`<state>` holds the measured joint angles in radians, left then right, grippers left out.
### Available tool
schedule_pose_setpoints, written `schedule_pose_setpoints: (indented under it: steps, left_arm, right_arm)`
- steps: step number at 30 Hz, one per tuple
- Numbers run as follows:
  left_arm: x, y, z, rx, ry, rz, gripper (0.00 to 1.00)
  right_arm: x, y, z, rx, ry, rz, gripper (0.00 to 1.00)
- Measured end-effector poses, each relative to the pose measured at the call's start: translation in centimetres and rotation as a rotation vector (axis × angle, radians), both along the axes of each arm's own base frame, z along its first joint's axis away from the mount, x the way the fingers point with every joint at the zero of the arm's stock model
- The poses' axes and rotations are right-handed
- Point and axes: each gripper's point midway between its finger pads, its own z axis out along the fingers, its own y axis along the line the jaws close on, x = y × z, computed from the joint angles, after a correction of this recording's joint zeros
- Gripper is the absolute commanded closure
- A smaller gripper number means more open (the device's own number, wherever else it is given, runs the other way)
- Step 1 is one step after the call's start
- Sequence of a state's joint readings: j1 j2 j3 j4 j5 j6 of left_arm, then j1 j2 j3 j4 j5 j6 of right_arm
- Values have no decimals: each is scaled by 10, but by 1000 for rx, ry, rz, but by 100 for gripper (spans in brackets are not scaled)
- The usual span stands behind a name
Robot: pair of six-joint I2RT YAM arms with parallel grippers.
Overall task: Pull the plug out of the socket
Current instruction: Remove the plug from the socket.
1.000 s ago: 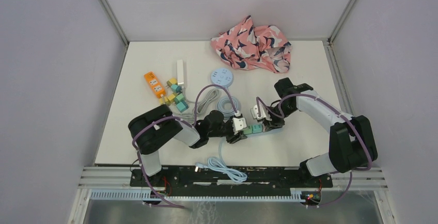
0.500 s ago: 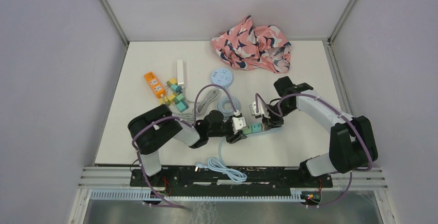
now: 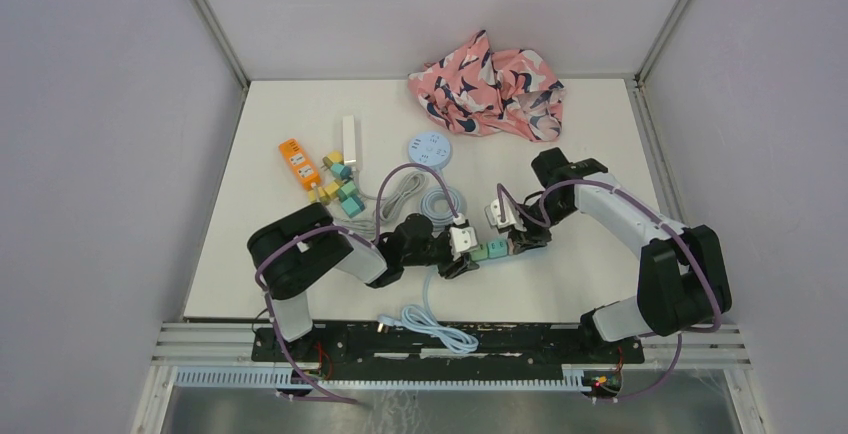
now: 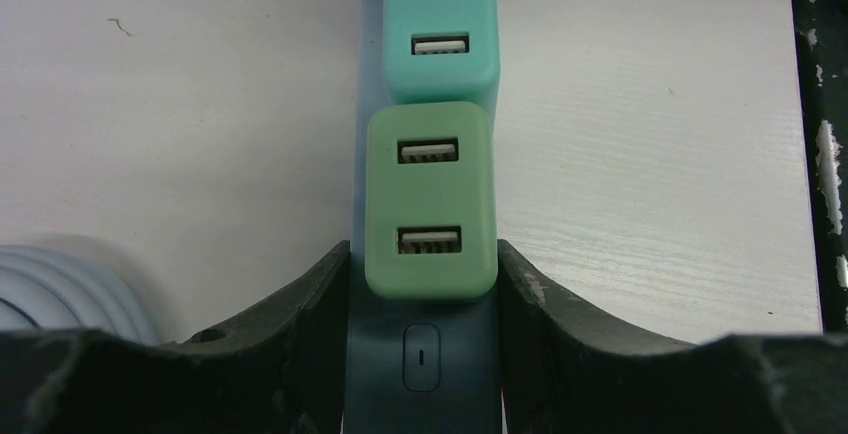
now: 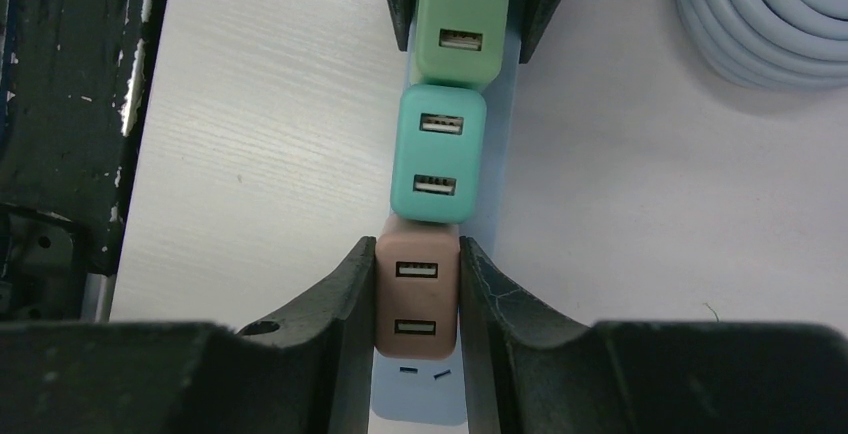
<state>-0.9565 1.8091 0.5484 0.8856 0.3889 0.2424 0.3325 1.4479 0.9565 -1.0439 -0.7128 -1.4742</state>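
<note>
As strip (image 4: pixel 422 394) and brown plug (image 5: pixel 417 299) are clamped by left gripper (image 4: pixel 420 254) and right gripper (image 5: pixel 415 249) respectively, a straight pull is required.

A power strip (image 5: pixel 500 204) lies across the middle of the surface (image 3: pixel 600 134), with three plugs in a row on it. The left claw (image 4: pixel 425 254) straddles the strip's left end, its fingers pressed on either side at the left plug (image 4: pixel 430 199). The middle plug (image 5: pixel 438 154) sits just beside that one. The right claw (image 5: pixel 417 254) is clamped on the right plug (image 5: pixel 416 299). A coiled cable (image 3: pixel 440 204) lies just behind the strip, and a cloth (image 3: pixel 490 84) lies at the far edge.
</note>
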Motion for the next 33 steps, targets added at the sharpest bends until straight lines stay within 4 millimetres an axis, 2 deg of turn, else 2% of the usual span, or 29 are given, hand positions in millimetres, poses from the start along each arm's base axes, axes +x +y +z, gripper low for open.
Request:
schedule_pose_setpoints:
  steps: [4,8,18,23,27,33]
  left_arm:
    - [2,2,-2,5,9,12,97]
    - [4,2,0,2,2,20,97]
    - [2,-3,5,-15,-5,3,97]
    - [2,2,-2,9,12,12,97]
    - [3,2,-3,13,15,12,97]
    - [3,0,0,10,13,10,97]
  right_arm:
    - [8,2,0,-20,11,-77,100]
    - [13,-5,0,-40,8,-116,100]
    - [0,-2,7,0,-27,10,100]
    - [6,7,5,-31,-8,-78,100]
    - [11,4,3,-53,15,-154,100]
    - [4,-3,4,-29,-19,-37,100]
